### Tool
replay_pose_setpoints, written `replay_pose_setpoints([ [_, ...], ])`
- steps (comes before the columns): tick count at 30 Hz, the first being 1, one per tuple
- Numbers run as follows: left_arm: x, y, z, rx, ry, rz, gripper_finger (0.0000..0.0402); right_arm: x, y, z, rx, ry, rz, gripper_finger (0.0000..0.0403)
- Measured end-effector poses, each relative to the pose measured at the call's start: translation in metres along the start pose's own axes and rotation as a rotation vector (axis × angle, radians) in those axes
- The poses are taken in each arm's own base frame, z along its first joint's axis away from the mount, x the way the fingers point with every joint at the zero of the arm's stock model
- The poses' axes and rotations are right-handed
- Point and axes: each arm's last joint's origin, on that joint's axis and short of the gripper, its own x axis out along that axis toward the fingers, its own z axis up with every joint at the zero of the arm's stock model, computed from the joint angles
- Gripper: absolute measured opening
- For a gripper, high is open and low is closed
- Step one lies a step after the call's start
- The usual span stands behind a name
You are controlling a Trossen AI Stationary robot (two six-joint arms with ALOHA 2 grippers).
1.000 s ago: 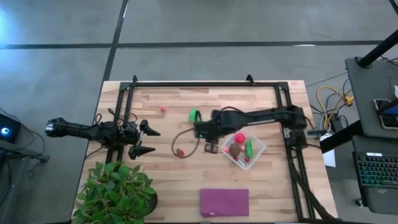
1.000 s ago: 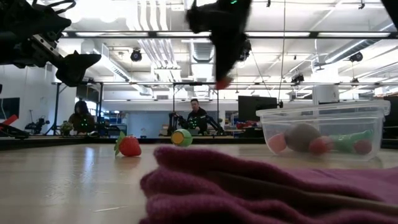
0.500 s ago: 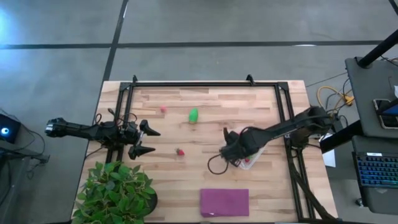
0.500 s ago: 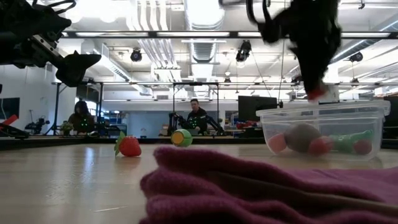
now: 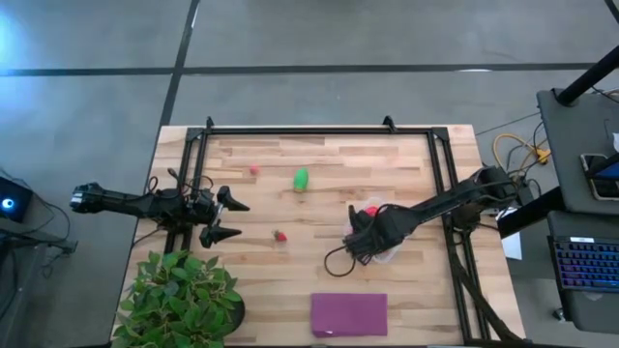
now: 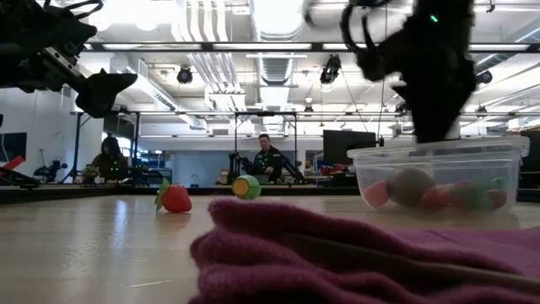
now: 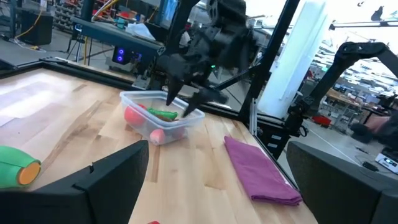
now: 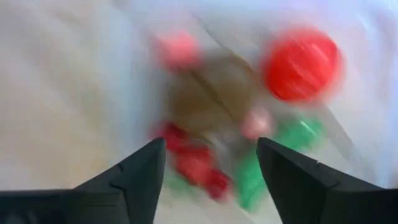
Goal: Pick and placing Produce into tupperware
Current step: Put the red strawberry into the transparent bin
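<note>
The clear tupperware [image 6: 439,160] stands right of the table's middle. It holds a red ball [image 8: 301,62], a brown oval [image 8: 199,99], a green piece [image 8: 298,134] and small red and pink berries [image 8: 196,165]. My right gripper [image 7: 185,107] hangs open just above it, pointing down, with nothing between its fingers. On the bare wood lie a green piece [image 5: 301,179], a tiny red berry [image 5: 254,170] and a strawberry [image 5: 280,235]. My left gripper [image 5: 235,218] waits open at the left edge.
A folded purple cloth [image 5: 348,314] lies by the near edge, and a leafy potted plant [image 5: 184,300] stands at the near left corner. A black frame [image 5: 319,130] rims the table. People sit in the room beyond the far edge.
My right gripper has gone from the table's middle toward the right and near side, come down over the tupperware, rolled its wrist and opened. The small red piece that showed at its fingertips is no longer there, and the pieces in the tupperware have shifted.
</note>
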Motion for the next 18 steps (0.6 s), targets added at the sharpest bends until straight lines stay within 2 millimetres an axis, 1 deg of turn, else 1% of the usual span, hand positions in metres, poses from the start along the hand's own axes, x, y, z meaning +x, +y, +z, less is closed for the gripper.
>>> replay_pose_setpoints([
  [4, 0.000, 0.000, 0.000, 0.000, 0.000, 0.000, 0.0367, -0.025, 0.029, 0.025, -0.180, -0.251, 0.260, 0.0263],
  [6, 0.000, 0.000, 0.000, 0.000, 0.000, 0.000, 0.0367, -0.034, 0.037, 0.038, -0.257, -0.367, 0.347, 0.0265],
  [7, 0.000, 0.000, 0.000, 0.000, 0.000, -0.001, 0.0367, -0.036, 0.038, 0.044, -0.269, -0.399, 0.365, 0.0264],
  [11, 0.000, 0.000, 0.000, 0.000, 0.000, 0.000, 0.0367, -0.034, 0.030, 0.063, -0.243, -0.436, 0.365, 0.0255],
  [13, 0.000, 0.000, 0.000, 0.000, 0.000, 0.000, 0.0367, -0.034, 0.028, 0.070, -0.277, -0.456, 0.384, 0.0250],
  [16, 0.000, 0.000, 0.000, 0.000, 0.000, 0.000, 0.0367, -0.031, 0.034, 0.083, -0.365, -0.505, 0.497, 0.0244],
  [17, 0.000, 0.000, 0.000, 0.000, 0.000, 0.000, 0.0367, -0.029, 0.036, 0.088, -0.392, -0.517, 0.537, 0.0243],
  [18, 0.000, 0.000, 0.000, 0.000, 0.000, 0.000, 0.0367, -0.023, 0.039, 0.092, -0.415, -0.515, 0.558, 0.0242],
])
